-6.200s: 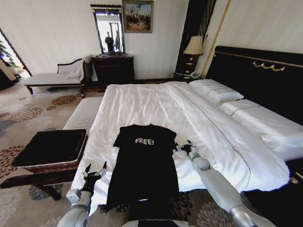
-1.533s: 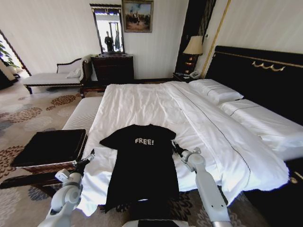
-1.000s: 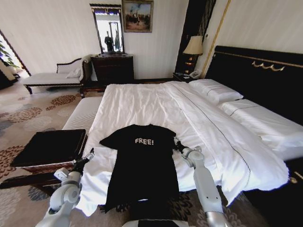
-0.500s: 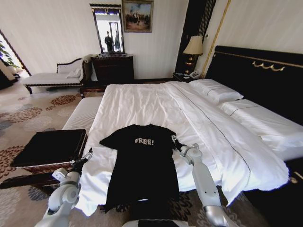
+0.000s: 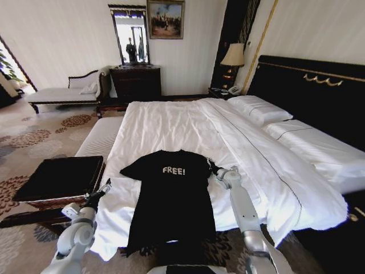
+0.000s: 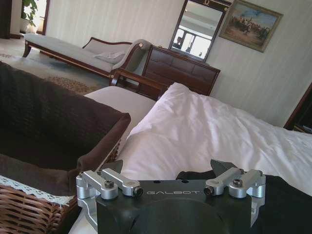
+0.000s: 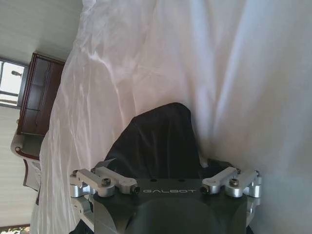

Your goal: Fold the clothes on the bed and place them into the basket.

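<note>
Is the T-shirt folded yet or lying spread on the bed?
Spread: T-shirt lies flat on the bed, lettering up, left sleeve out.

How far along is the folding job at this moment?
Early stage. The black T-shirt lies face up on the bed, left sleeve spread, no fold visible. The right gripper is at the right sleeve; the left gripper sits open beside the bed's edge. Folding and placing in the wicker basket are left.
</note>
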Robot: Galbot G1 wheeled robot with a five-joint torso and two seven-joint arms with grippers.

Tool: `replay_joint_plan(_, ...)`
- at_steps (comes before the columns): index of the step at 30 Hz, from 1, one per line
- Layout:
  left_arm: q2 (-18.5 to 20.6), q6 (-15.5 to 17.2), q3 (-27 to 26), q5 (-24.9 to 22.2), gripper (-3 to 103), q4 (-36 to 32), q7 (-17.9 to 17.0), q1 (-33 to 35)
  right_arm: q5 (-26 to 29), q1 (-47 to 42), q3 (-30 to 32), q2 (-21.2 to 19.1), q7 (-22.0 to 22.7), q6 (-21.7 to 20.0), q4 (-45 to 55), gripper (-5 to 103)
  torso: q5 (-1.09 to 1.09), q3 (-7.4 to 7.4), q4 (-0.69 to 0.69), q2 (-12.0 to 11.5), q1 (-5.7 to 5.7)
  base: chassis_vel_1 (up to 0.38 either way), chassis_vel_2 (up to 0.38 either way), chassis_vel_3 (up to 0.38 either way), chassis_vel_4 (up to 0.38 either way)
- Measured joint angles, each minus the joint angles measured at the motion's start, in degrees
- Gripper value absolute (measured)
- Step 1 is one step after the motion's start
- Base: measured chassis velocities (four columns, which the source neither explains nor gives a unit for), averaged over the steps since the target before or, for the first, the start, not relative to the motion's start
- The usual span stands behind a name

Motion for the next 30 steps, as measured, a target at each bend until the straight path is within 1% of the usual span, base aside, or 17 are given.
replay_joint_plan(2,0.02,0.02,-0.12,-0.04,100,-0.04,0.01,0.16,-0.11,0.11,0.09,0.13,-0.19,0.13,0.01,100,0.0,0.0,-0.01,0.0,0.0,0.0,0.0,0.0,0.0)
replay_joint_plan(7,-0.05,-0.01,-0.82,-0.26,100,0.16,0.39,0.72,0.92,-0.2,0.4,-0.37,-0.27,1.07,3.82,100,0.0,-0.01,0.02,0.0,0.0,0.0,0.0,0.0,0.0)
replay_joint_plan(10,-0.28,-0.09,-0.95,-0.42,100,0.68,0.55,0.58,3.79,-0.39,-0.13,-2.22,0.77,1.15,8.21,100,-0.01,-0.01,-0.01,0.0,0.0,0.0,0.0,0.0,0.0)
replay_joint_plan(12,-0.31,-0.1,-0.93,-0.43,100,0.7,0.54,0.54,3.98,-0.4,-0.27,-2.37,0.84,1.14,8.49,100,-0.01,-0.01,-0.01,0.0,0.0,0.0,0.0,0.0,0.0)
replay_joint_plan(14,-0.48,-0.1,-0.63,-0.44,100,0.74,0.55,0.26,5.12,-0.61,-1.65,-3.24,1.33,0.81,10.49,100,0.0,-0.01,-0.01,0.01,0.0,0.0,0.0,0.0,0.0)
replay_joint_plan(17,-0.59,-0.1,-0.49,-0.44,100,0.88,0.55,0.15,5.39,-1.27,-2.79,-3.75,1.37,0.5,11.76,100,0.0,-0.01,0.0,0.0,0.0,0.0,0.0,0.0,0.0)
replay_joint_plan(19,-0.64,-0.15,-0.54,-0.41,100,1.12,0.71,0.18,4.25,-2.14,-3.26,-4.05,1.15,0.33,12.43,100,0.0,-0.01,0.01,0.0,0.0,0.0,0.0,0.0,0.0)
replay_joint_plan(20,-0.65,-0.2,-0.68,-0.49,100,1.21,0.81,0.31,2.32,-2.71,-3.29,-4.32,0.68,0.36,12.43,100,0.0,-0.01,0.01,0.0,0.0,0.0,0.0,0.0,0.0)
replay_joint_plan(21,-0.65,-0.2,-0.68,-0.49,100,1.21,0.81,0.31,2.32,-2.71,-3.29,-4.32,0.68,0.36,12.43,100,0.0,-0.01,0.01,0.0,0.0,0.0,0.0,0.0,0.0)
replay_joint_plan(23,-0.65,-0.36,-0.92,-0.61,100,1.38,1.29,0.78,-2.05,-4.31,-2.99,-5.31,-1.1,0.73,11.99,100,0.01,-0.01,0.01,0.0,-0.01,0.0,0.0,0.0,0.0)
replay_joint_plan(24,-0.65,-0.36,-0.92,-0.61,100,1.38,1.29,0.78,-2.05,-4.31,-2.99,-5.31,-1.1,0.73,11.99,100,0.01,-0.01,0.01,0.0,-0.01,0.0,0.0,0.0,0.0)
replay_joint_plan(27,-0.65,-0.62,-0.77,-0.56,100,1.6,1.66,1.09,-4.07,-5.97,-2.63,-6.84,-3.35,0.9,10.7,100,0.01,-0.01,-0.03,0.01,0.0,0.0,0.0,0.0,0.0)
replay_joint_plan(30,-0.78,-0.65,-0.24,-0.3,100,1.53,1.67,1.0,-4.89,-5.9,-2.56,-7.12,-4.71,1.03,8.43,100,0.0,-0.01,-0.01,0.0,-0.01,0.0,0.0,0.0,0.0)
